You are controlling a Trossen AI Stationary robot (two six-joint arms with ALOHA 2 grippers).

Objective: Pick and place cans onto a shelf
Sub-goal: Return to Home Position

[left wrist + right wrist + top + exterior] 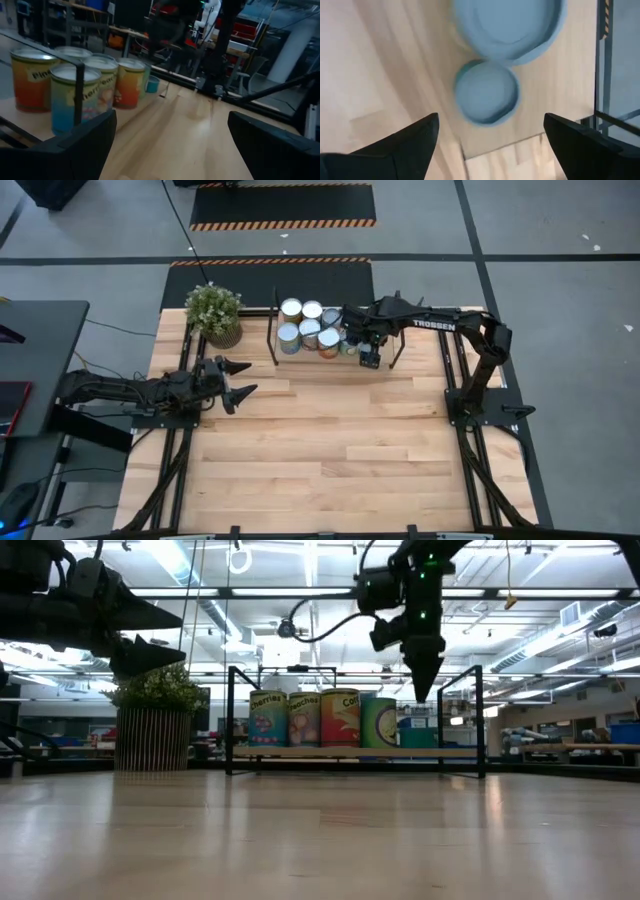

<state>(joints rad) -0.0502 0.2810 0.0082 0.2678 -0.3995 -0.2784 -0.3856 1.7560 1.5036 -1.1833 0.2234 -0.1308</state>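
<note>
On shelf [300, 752], clustered cans [322, 720], right gripper [421, 690] overhead

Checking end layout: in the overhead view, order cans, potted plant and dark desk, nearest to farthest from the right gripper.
1. Cans, on the shelf, just beside the right gripper.
2. Potted plant, past the shelf's left end.
3. Dark desk, far left, beyond the left gripper.

Lab floor, hazard-striped floor mats [283, 205]

The high view looks straight down on the light wooden counter [330, 440]; the low view looks level across it. Each wrist view looks past its dark fingers [75, 150], only the left showing the labelled silver-topped cans [100, 82].
</note>
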